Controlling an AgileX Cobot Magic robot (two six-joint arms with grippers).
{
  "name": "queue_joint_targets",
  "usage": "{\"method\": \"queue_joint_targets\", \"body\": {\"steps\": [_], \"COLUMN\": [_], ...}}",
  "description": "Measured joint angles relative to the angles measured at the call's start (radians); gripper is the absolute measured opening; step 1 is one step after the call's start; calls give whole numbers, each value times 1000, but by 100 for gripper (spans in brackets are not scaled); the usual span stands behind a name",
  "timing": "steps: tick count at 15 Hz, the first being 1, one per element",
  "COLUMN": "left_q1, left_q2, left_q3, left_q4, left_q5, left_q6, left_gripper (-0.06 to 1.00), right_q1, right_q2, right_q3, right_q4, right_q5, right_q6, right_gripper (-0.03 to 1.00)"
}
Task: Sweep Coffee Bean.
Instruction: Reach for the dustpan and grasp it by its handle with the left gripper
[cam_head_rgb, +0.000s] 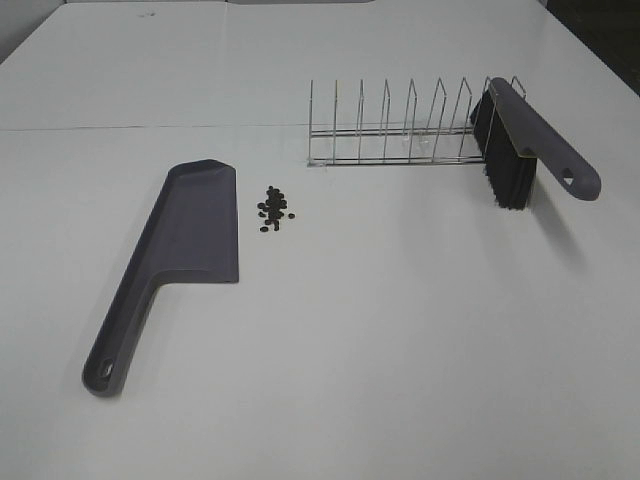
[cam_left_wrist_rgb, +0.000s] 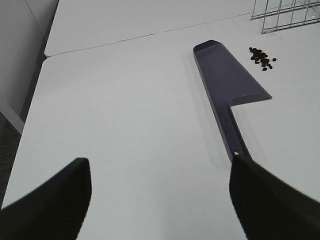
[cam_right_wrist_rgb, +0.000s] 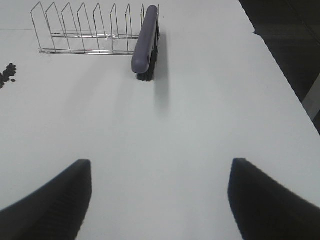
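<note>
Several coffee beans (cam_left_wrist_rgb: 262, 57), well beyond left claw (cam_left_wrist_rgb: 160, 165)

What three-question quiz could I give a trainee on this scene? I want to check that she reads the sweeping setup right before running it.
1. True or false: the coffee beans lie inside the dustpan.
2. Where is the brush? A) propped at the end of the wire rack B) flat beside the dustpan C) lying across the dustpan
3. Fill in: the left claw and right claw are both ____ and hold nothing.
Key: 1 false, the coffee beans lie on the table beside the dustpan; 2 A; 3 open.
</note>
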Motion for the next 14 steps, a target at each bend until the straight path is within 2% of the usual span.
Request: {"method": "queue_joint_targets", "body": {"steps": [14], "left_q1": [0], "left_q2": [0], "left_q3": [0], "left_q4": [0], "left_q5": [0], "left_q6": [0], "left_gripper": [70], "right_q1": [0], "right_q2": [0], "right_q3": [0], "right_q4": [0], "right_q5": [0], "right_q6": [0], "right_gripper": [63]}}
